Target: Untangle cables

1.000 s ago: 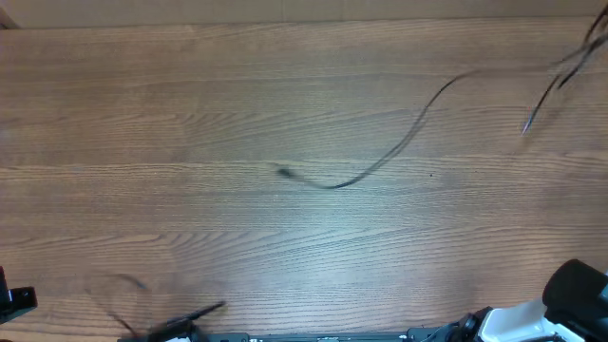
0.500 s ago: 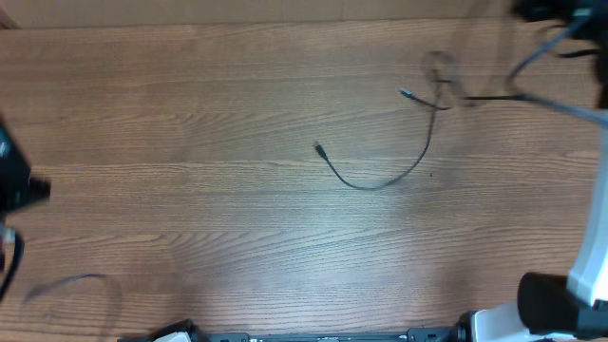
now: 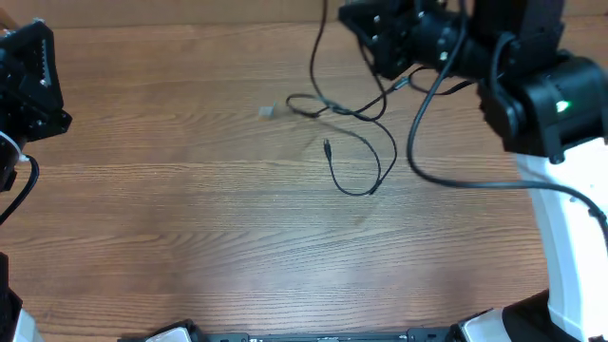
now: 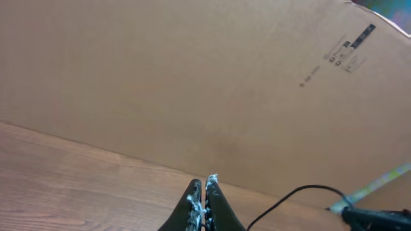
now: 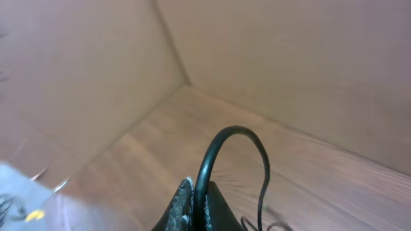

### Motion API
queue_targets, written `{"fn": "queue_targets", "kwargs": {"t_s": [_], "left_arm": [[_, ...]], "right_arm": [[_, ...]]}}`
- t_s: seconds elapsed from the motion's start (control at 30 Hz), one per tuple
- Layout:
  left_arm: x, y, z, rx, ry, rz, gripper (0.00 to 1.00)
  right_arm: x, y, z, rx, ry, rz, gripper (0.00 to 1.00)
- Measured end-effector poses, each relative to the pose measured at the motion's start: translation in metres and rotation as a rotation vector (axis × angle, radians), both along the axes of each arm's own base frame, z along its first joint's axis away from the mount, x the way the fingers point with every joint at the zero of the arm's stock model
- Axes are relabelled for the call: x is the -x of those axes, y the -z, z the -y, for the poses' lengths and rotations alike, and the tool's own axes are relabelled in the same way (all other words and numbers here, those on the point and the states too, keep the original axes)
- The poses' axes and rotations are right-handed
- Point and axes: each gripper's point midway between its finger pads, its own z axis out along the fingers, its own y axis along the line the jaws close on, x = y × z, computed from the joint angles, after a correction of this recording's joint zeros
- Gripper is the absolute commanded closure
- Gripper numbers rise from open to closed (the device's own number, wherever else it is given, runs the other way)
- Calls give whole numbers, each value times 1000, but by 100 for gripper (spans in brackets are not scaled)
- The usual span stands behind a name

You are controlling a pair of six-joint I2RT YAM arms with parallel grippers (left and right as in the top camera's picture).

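Note:
A thin black cable [image 3: 380, 157] lies in loose loops on the wooden table [image 3: 190, 237], right of centre near the back. One small plug tip [image 3: 326, 145] points up and a pale plug [image 3: 267, 111] lies to its left. One strand rises from the loops towards my right gripper [image 5: 196, 186]. That gripper is shut on the cable [image 5: 221, 138], which arcs up out of the jaws and drops back to the table. In the overhead view it hangs at the back [image 3: 375, 38]. My left gripper [image 4: 203, 183] is shut near the back wall, with nothing seen between its fingers.
A cardboard wall [image 4: 192, 77] stands along the back and meets another in a corner [image 5: 186, 83]. The left arm [image 3: 28, 81] sits at the far left edge. The right arm [image 3: 541, 95], with its thick wires, covers the back right.
Both arms have swung into view at the back. The cable has been dragged left and bunched into tighter loops, but its plug tip has not shifted left with it.

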Motion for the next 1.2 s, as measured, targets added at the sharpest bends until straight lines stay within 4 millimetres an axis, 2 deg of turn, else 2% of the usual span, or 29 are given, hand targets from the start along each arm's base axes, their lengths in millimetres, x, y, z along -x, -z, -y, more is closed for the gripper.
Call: {"fn": "queue_targets", "kwargs": {"t_s": [0.3,0.43,0.53,0.63,0.73,0.83,0.87,0.9,1.07,1.2], "left_arm": [[0,0,2,1,14,1,96],[-3,4,3,-10,29,-12,96],[-7,10,9,-6,77,-34,92],[-13,20,24,9,172,-72,82],[-22,38,53,7,334,-134,63],[-32,71,86,-25,506,-242,34],[-37,88,99,-63,580,-286,27],[-38,93,103,-70,603,-299,24],[-44,146,142,-305,807,-395,21],[-50,173,161,-529,868,-421,24]], "right_arm": [[53,-7,-71,-16,-201,36,96],[58,-11,-83,-9,-186,72,96],[41,-10,-72,15,-102,91,96],[16,-9,-47,32,1,99,96],[-8,-8,-17,44,102,100,96],[-22,-8,4,48,158,97,96],[-25,-7,10,50,170,93,96],[-26,-7,11,50,173,92,96],[-27,-4,14,67,166,94,96],[-27,-3,14,79,157,105,96]]}}
